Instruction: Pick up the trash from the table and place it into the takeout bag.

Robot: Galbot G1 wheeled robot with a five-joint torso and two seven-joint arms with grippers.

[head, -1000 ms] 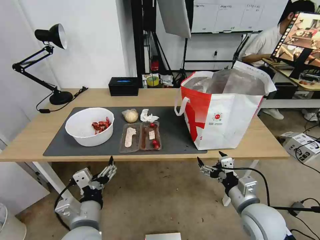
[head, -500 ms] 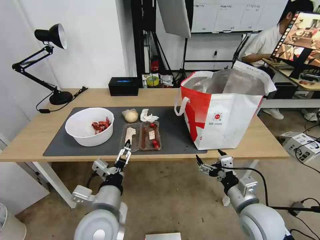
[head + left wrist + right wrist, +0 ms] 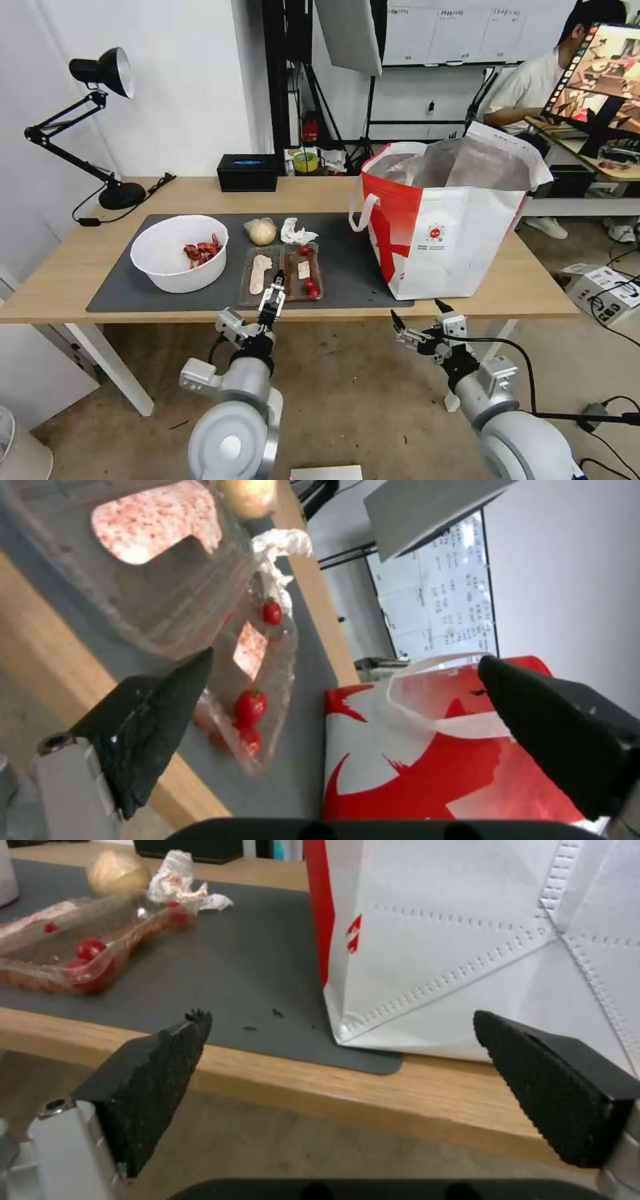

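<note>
Approach step: left gripper (image 3: 274, 291), jaws wide, hovers at the tray (image 3: 281, 273) by the table's (image 3: 60, 280) front edge; the next move appears to be closing on its rim, right gripper (image 3: 420, 321) idle, spread.

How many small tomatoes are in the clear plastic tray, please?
3, all in the clear tray's compartment nearer the bag: one tomato at the far end, two together at the near end. Scraps might hide more.
</note>
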